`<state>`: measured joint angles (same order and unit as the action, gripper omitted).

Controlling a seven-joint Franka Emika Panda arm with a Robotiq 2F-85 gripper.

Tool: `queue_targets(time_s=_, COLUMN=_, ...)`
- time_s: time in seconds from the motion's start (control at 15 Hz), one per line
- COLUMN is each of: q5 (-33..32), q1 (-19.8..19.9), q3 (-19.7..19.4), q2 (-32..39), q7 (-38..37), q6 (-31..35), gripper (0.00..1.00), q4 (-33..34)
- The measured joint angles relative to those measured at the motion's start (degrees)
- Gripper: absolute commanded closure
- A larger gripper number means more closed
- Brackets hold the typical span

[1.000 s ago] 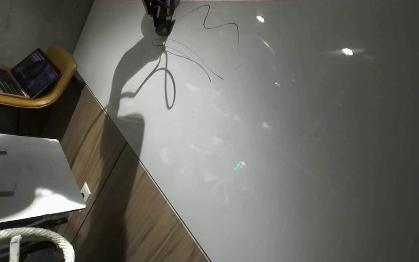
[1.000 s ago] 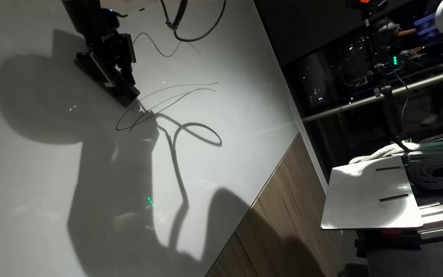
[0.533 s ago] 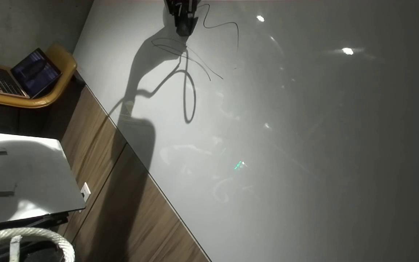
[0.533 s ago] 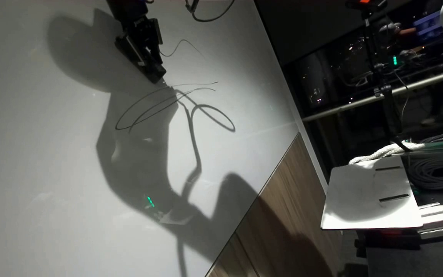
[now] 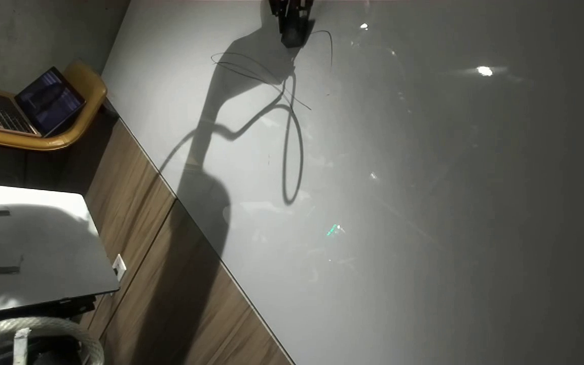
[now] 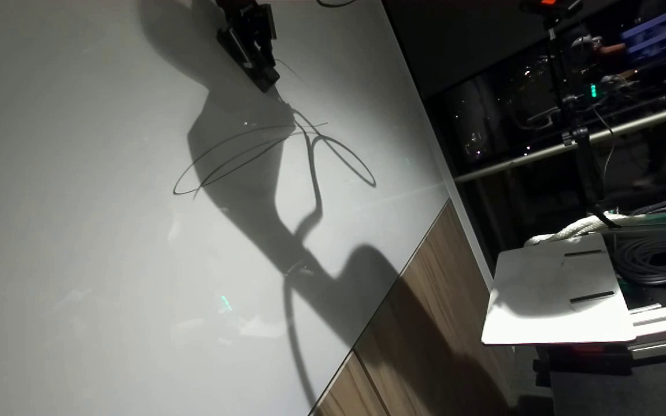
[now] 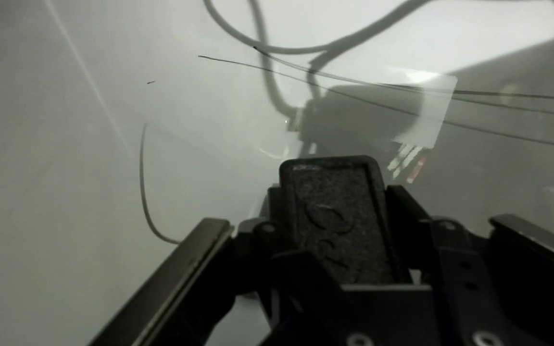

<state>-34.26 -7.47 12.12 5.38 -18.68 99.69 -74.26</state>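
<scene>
Item: black block (image 7: 344, 230), one, rectangular, raised characters on its visible face, only partly legible. Location: in the gripper (image 7: 337, 199). Fingers (image 7: 404, 204) drawn in on its two long sides, pinching it. Long axis: in line with the gripper's reach, outer end projecting past the fingertips and directed at the glossy white surface (image 6: 102, 260). Contact between that end and the surface: cannot be told.

Item: looped thin dark lines (image 7: 498, 94), lying on the surface; drawn marks or loose strands, not clear which. Governing relation, as judged: just beyond the block's outer end in the wrist view, running crosswise to its long axis. In both exterior views, well inside the edge that meets the wood panels (image 5: 226, 314).

Item: single curved line (image 7: 142, 178), apart from the loops; to the left of the block in the wrist view, near end passing out of sight behind the gripper.

Item: arm shadow (image 5: 203, 187), broad, across the surface and onto the panels.

Containers and carriers: metal frame (image 6: 665, 320), open, holding a coiled grey cable (image 6: 659, 260); white rope (image 6: 576, 227) near it; slotted plate (image 6: 532, 294) just beside. Yellow chair (image 5: 94, 99), just off a corner of the surface in an exterior view, bearing an open laptop (image 5: 51, 104).
</scene>
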Motion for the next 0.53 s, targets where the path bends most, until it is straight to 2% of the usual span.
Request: queue_targets(time_s=0.53, q5=0.0, q1=1.3, q3=-0.3, q2=-0.2, q7=-0.5, q6=-0.5, gripper=0.64, q4=-0.5)
